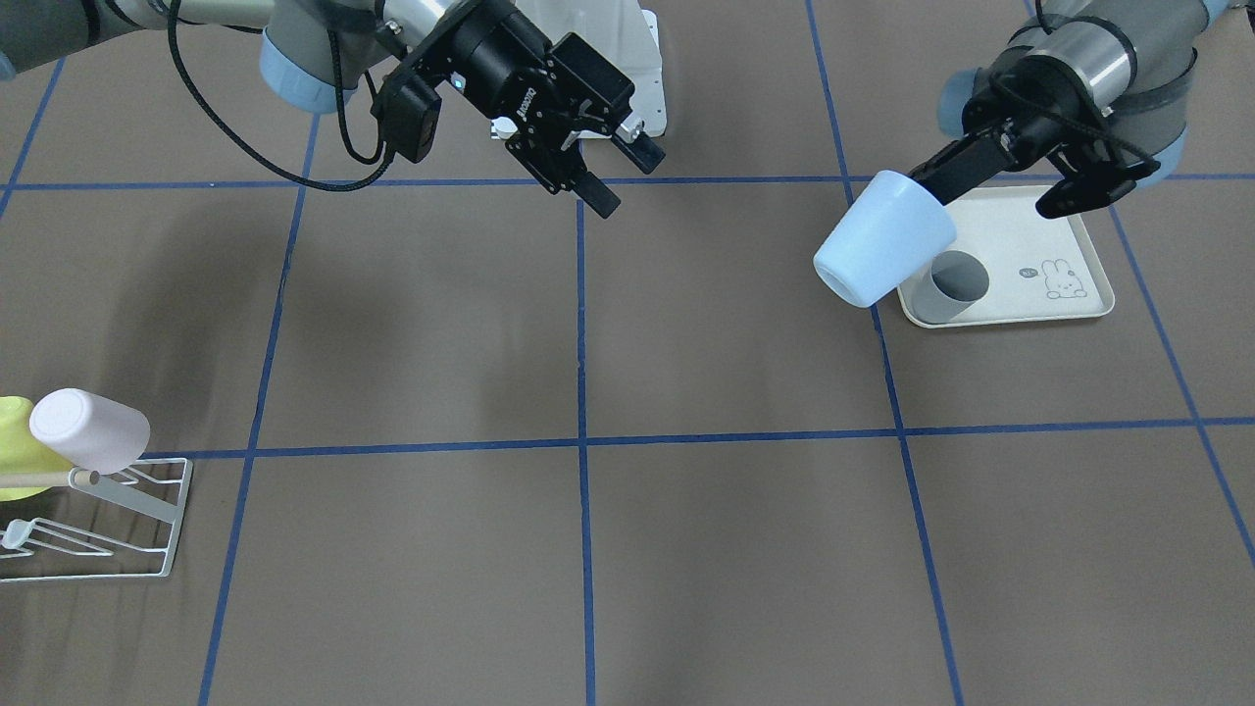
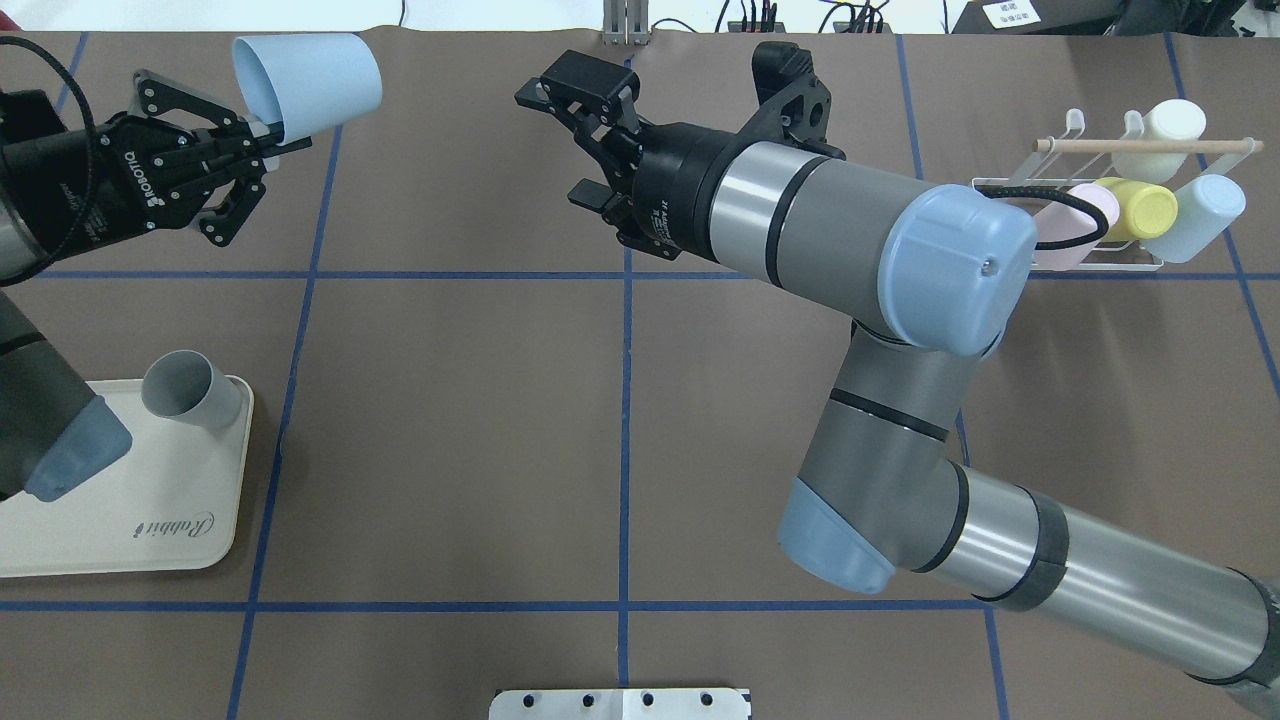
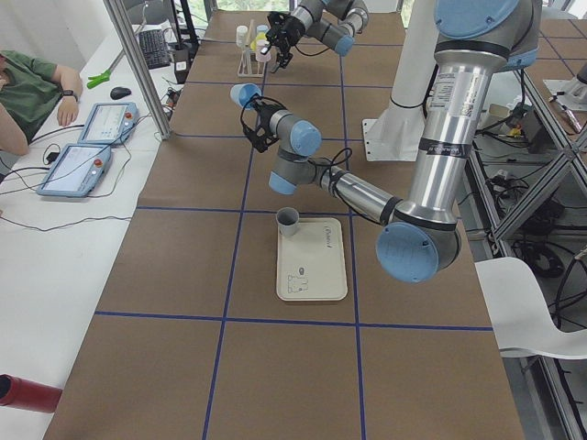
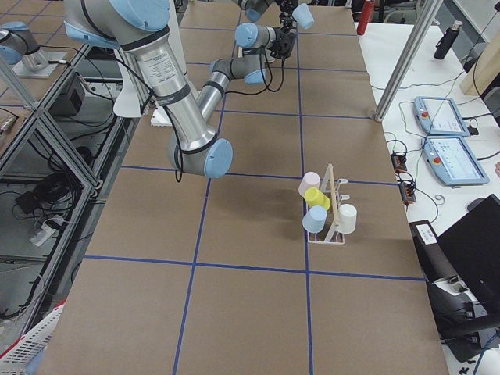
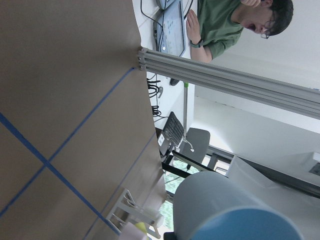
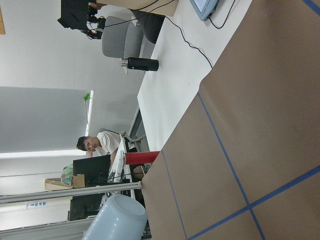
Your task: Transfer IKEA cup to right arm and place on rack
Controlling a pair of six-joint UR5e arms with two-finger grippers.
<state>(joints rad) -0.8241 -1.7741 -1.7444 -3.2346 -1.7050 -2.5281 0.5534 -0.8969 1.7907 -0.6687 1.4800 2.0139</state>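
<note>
A light blue IKEA cup [image 2: 310, 75] hangs tilted in the air at the far left of the table, and my left gripper [image 2: 272, 140] is shut on its rim. From the front, this cup [image 1: 882, 250] hovers beside the tray, with the left gripper [image 1: 933, 184] behind it. My right gripper [image 2: 572, 145] stands open and empty over the far middle of the table, pointing toward the cup and well apart from it. It shows from the front too, as the right gripper [image 1: 620, 176]. The white wire rack [image 2: 1100, 265] sits at the far right.
Several cups, pink, yellow, pale blue and white, hang on the rack [image 1: 137, 497]. A grey cup [image 2: 190, 390] stands on the cream rabbit-print tray [image 2: 130, 520] at near left. A person sits beyond the table's far edge. Blue tape lines grid the brown table.
</note>
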